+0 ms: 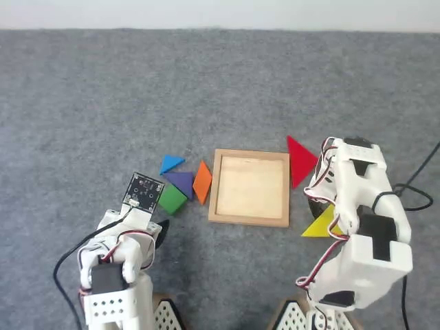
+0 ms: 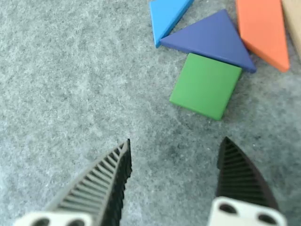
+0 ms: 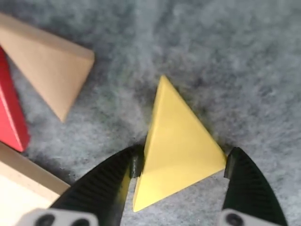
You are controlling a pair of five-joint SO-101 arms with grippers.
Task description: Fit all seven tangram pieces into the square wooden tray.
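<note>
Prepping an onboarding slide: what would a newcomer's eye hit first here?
The empty square wooden tray sits at the centre of the high view. Bright pieces flank it: a blue triangle, purple triangle, green square and orange piece clustered on one side, a red triangle on the other. The right gripper straddles the yellow triangle, while the left gripper hangs open just short of the green square.

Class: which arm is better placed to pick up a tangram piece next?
Right: the right gripper, open, straddles the yellow wooden triangle; the left gripper hangs short of the green wooden square.
</note>
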